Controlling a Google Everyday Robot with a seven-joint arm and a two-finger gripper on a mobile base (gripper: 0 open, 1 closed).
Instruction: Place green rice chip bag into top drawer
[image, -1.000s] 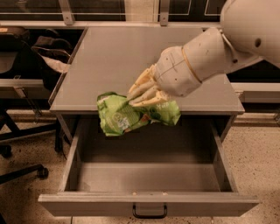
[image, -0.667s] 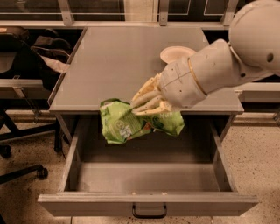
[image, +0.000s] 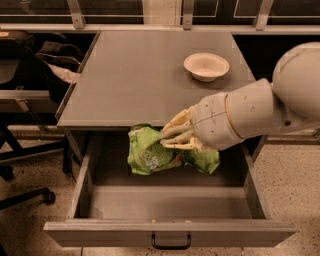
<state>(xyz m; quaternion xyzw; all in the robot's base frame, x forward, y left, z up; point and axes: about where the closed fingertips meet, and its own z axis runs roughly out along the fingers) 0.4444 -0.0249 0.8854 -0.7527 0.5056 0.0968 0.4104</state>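
Note:
The green rice chip bag (image: 150, 152) is a crumpled bright green foil bag with pale printed patches. My gripper (image: 172, 137) is shut on its middle and holds it above the open top drawer (image: 170, 232), near the back, over the drawer floor. The drawer is pulled far out, a wide shallow grey tray with a dark handle (image: 171, 244) at its front centre. My cream arm reaches in from the right and hides the bag's right part.
A cream round bowl (image: 206, 66) stands on the grey cabinet top (image: 140, 75) at the back right. Black office chairs (image: 20, 150) and a dark bag stand to the left. Speckled floor lies on both sides.
My gripper has carried the bag down and toward the right, above the open drawer. The bowl, hidden before by my arm, now shows.

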